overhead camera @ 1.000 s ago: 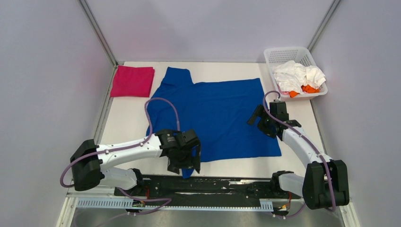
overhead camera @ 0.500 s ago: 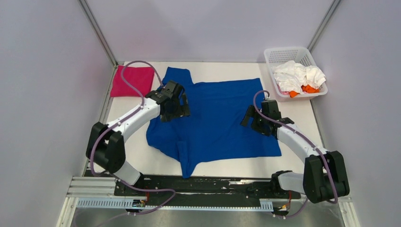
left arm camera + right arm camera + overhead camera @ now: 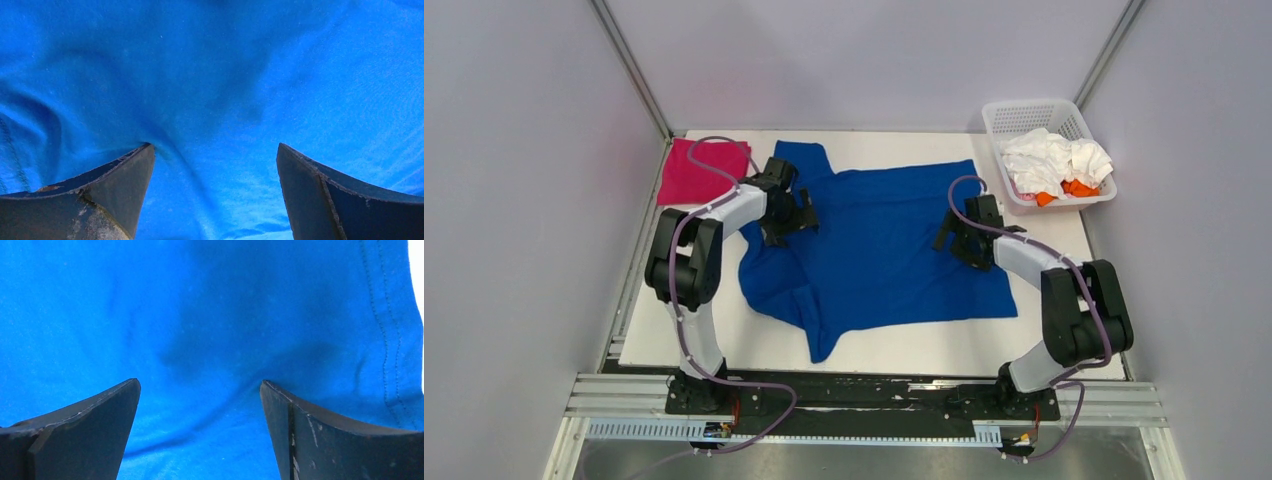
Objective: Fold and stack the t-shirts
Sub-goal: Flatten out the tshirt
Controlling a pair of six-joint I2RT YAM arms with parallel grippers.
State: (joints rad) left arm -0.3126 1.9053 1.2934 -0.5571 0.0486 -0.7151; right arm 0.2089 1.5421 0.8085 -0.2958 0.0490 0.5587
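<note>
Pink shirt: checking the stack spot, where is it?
In the top view, the folded pink shirt lies at the table's far left corner, just left of the blue shirt.

I see the blue t-shirt [image 3: 894, 250] spread flat and part-rumpled left of the basket [image 3: 1029, 104], the folded pink t-shirt [image 3: 682, 180] farther left, and white t-shirts [image 3: 1049, 160] and an orange t-shirt [image 3: 1079, 188] heaped inside it.

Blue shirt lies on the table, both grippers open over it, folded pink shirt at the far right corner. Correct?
No: the folded pink shirt lies at the far left corner, per the top external view. Rest holds: blue shirt on the table, left gripper and right gripper open over it.
</note>
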